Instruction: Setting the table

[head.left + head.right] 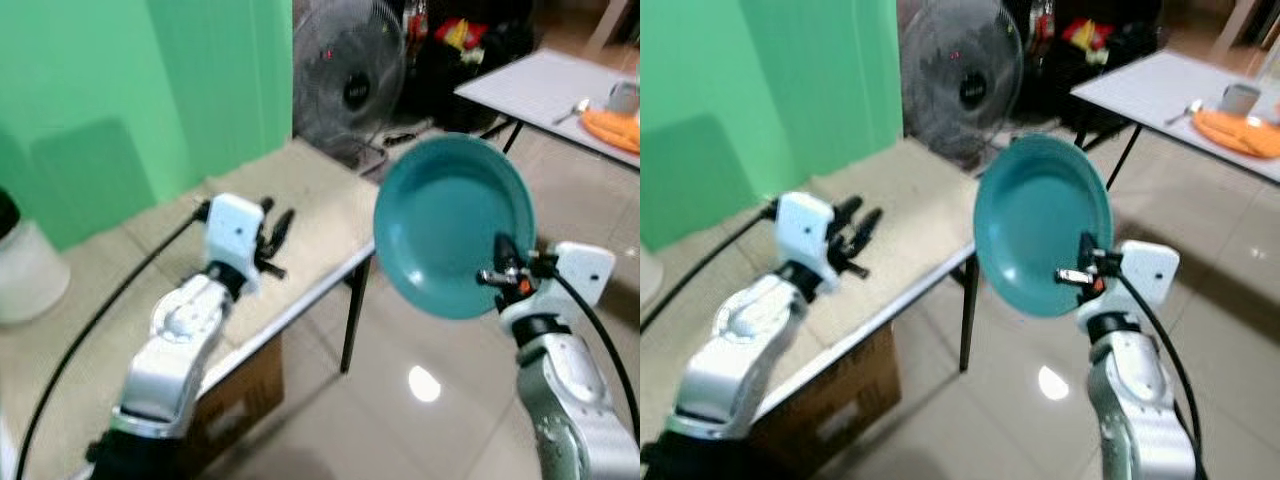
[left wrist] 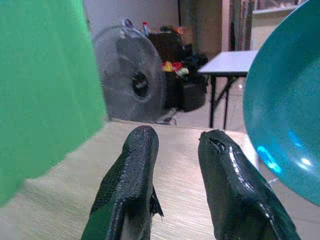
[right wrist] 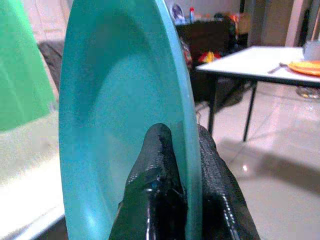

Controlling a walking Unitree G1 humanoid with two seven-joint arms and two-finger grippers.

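Left eye view: teal plate (image 1: 445, 215) in right fingers (image 3: 160, 165), fan (image 1: 350, 80) behind; left fingers (image 2: 135, 180) narrowly parted.

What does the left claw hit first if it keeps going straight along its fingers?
Probably nothing near. The left claw points low over the beige tabletop toward the standing fan. The teal plate sits off to one side of that line. Depth is unclear; a slight downward tilt would meet the tabletop first.

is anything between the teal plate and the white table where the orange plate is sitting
Nothing visible blocks it. The right hand holds the teal plate upright by its rim over open tiled floor, with only bare floor between it and the white table with the orange plate.
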